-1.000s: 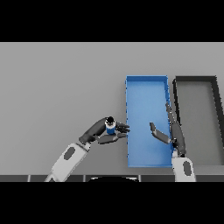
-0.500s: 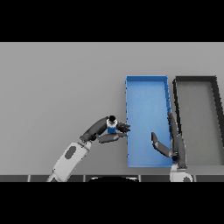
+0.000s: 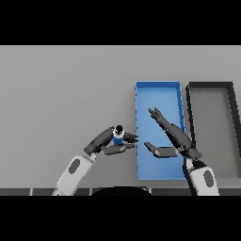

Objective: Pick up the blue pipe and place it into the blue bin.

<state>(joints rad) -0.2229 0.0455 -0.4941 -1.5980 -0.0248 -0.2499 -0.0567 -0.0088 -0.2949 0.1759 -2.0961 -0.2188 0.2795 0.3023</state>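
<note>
The left hand (image 3: 109, 142) is clamping its curled fingers around the blue pipe (image 3: 118, 137), just left of the blue bin (image 3: 158, 89). The right hand (image 3: 172, 139) is hovering over that bin, fingers spread. A dark bin (image 3: 210, 85) is lying alongside, farther right on the grey table (image 3: 61, 89).
</note>
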